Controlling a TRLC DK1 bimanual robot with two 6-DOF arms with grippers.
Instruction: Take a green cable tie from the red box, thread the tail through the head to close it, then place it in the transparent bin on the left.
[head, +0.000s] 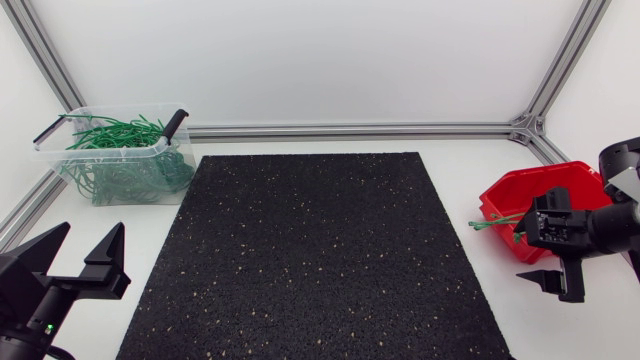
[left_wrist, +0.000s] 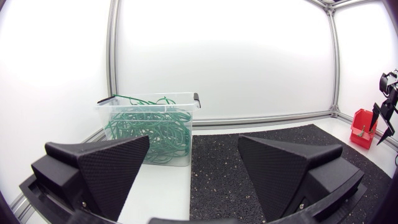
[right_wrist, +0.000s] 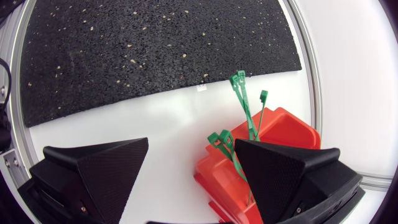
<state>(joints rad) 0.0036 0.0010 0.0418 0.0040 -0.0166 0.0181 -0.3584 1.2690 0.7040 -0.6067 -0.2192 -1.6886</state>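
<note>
The red box (head: 540, 190) sits at the table's right, with green cable ties (head: 495, 222) poking out over its rim toward the mat. My right gripper (head: 532, 255) hangs open just above the box's near-left edge, holding nothing. In the right wrist view the ties (right_wrist: 244, 104) lie ahead of the right gripper (right_wrist: 193, 168), and one finger stands over the red box (right_wrist: 286, 124). The transparent bin (head: 120, 155) at the back left holds several closed green ties. My left gripper (head: 90, 242) rests open at the front left, empty, with the bin (left_wrist: 152, 124) ahead of it.
A black speckled mat (head: 310, 250) covers the table's middle. An aluminium frame rail (head: 350, 130) runs along the back edge, with white walls behind it. White table surface lies between the mat and each container.
</note>
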